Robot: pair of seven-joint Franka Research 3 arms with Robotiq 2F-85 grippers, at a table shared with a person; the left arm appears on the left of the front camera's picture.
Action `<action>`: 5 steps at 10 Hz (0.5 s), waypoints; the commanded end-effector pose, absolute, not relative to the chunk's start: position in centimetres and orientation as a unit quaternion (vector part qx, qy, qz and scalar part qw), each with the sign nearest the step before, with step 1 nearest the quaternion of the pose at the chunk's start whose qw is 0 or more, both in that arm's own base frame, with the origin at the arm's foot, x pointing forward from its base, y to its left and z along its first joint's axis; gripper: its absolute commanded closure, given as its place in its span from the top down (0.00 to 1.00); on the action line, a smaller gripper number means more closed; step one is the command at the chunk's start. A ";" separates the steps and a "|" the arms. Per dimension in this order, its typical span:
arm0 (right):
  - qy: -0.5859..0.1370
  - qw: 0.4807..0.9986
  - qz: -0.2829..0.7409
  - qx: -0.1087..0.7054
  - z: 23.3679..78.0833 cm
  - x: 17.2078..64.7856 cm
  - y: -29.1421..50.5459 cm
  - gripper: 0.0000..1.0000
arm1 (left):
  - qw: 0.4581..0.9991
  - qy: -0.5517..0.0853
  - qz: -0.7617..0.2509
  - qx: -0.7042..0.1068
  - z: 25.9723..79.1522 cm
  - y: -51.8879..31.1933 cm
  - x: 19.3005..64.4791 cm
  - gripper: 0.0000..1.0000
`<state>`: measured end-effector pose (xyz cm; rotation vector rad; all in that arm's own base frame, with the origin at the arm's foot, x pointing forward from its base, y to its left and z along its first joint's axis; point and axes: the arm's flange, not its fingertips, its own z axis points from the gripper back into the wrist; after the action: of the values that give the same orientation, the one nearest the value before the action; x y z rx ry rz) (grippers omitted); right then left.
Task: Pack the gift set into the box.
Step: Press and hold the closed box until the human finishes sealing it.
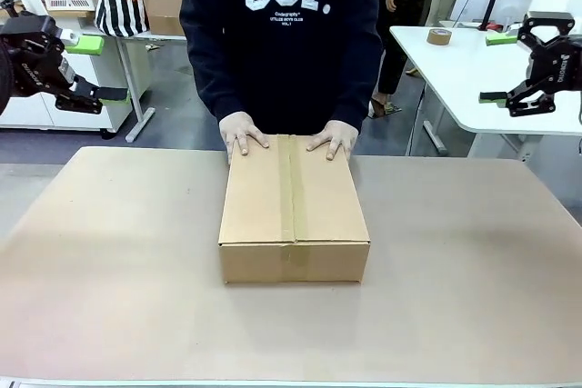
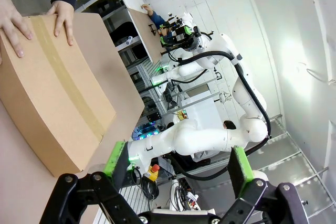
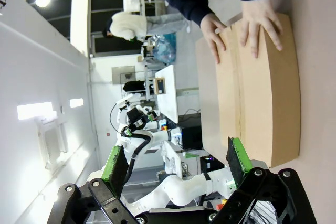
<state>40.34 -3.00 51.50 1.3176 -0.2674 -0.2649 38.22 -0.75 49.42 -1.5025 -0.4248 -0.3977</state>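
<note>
Brown corrugated cardboard box, wide and shallow, sits mid-table on the tan tabletop. Flaps are shut flat. A strip of brown tape runs down the centre seam and over the near face.

Person in a dark sweatshirt stands at the far side, one hand and the other hand flat on the far end of the lid, one either side of the tape. Same in the wrist views: box with both palms on its far end, box likewise.

Left gripper is up in the air at the left edge, well apart from the box and clear of the table, jaws wide, nothing between them. Its wrist view confirms this: left gripper with green pads spread and an empty gap.

Right gripper is up at the right edge, also well apart from the box, jaws wide, nothing held. Right wrist view agrees: right gripper, green pads spread.

Background: white side table on the right with a tape roll on it.
</note>
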 end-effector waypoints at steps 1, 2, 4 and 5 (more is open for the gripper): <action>-0.128 0.776 -0.119 0.606 51.6 40.3 -3.0 1.00 | 0.685 -0.193 -0.175 -0.681 49.6 -0.8 38.2 1.00; -0.128 0.776 -0.119 0.606 51.6 40.3 -3.0 1.00 | 0.685 -0.193 -0.175 -0.681 49.6 -0.8 38.2 1.00; -0.128 0.776 -0.119 0.606 51.6 40.3 -3.0 1.00 | 0.685 -0.193 -0.175 -0.681 49.6 -0.8 38.2 1.00; -0.128 0.776 -0.119 0.606 51.6 40.3 -3.0 1.00 | 0.685 -0.193 -0.175 -0.681 49.6 -0.8 38.2 1.00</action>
<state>40.34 -3.00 51.50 1.3176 -0.2674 -0.2649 38.22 -0.75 49.42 -1.5025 -0.4248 -0.3977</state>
